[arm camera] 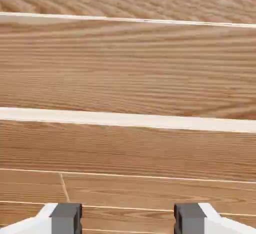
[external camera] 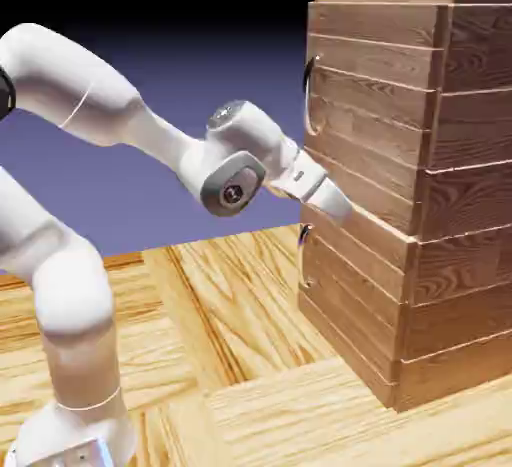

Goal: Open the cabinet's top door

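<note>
The cabinet point(external camera: 475, 145) stands at the exterior view's right on a light wood-patterned surface point(external camera: 250, 305). Its top door point(external camera: 375, 105), the upper front panel of reddish-brown horizontal planks, lies flush with the cabinet's front. The curved metal handle point(external camera: 311, 95) of this door is mounted upright at the panel's far left edge. The lower door point(external camera: 350, 295) is the shorter panel below it and carries a second curved metal handle point(external camera: 304, 255), also at the far left.

The white arm point(external camera: 85, 80) extends from the left. Its hand point(external camera: 322, 195) tilts downward to the right and overlaps the cabinet front in the exterior view, near the seam between the two doors and below the upper handle. Contact between hand and cabinet cannot be determined.

The gripper point(arm camera: 128, 219) is open: its grey fingertips point(arm camera: 66, 218) are well apart, with nothing clamped. Wood planks separated by pale seams fill the background of the hand view.
</note>
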Robot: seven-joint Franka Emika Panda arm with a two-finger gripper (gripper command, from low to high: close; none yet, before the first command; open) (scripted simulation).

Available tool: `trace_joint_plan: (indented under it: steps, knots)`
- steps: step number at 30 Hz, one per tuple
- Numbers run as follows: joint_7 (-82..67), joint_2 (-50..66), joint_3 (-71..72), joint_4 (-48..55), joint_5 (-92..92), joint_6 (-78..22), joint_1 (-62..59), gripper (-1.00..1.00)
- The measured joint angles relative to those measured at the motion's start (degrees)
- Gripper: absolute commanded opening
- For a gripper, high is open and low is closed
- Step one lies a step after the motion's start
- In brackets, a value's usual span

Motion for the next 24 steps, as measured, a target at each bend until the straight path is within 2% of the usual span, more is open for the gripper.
trace_joint_plan:
  steps: [24]
  knots:
    - [59.81, -19.93, 32.06, 12.00, 58.55, -0.71, -23.91, 0.00]
